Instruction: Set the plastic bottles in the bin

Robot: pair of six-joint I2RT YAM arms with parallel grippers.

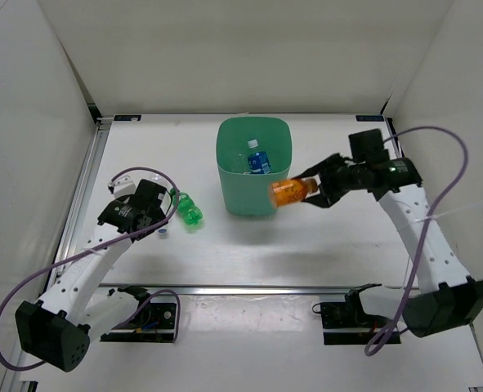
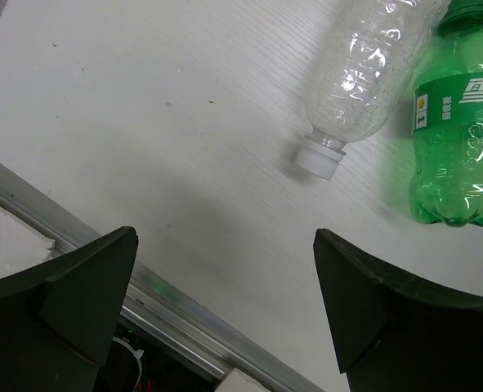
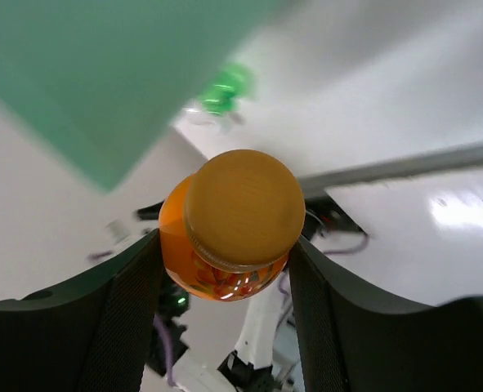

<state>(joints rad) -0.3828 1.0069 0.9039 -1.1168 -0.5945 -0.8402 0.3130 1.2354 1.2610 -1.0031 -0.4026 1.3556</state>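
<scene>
**Finding 1.** Green plastic bottle [image 2: 458,155], lying on the white bench [image 2: 143,122] at two o'clock in the left wrist view. Its green wrap label [image 2: 470,102] bears large white Chinese characters. The first reads "雪"; the next is cut off by the frame edge. A small yellow round mark [image 2: 421,103] sits at the label's nine o'clock end. The fine print beside it is too small to read.

**Finding 2.** Clear plastic bottle with blue label [image 1: 258,161], top view: print illegible.

Robot lab enclosure, white walls [image 1: 241,57], aluminium rail [image 1: 249,287]
</scene>
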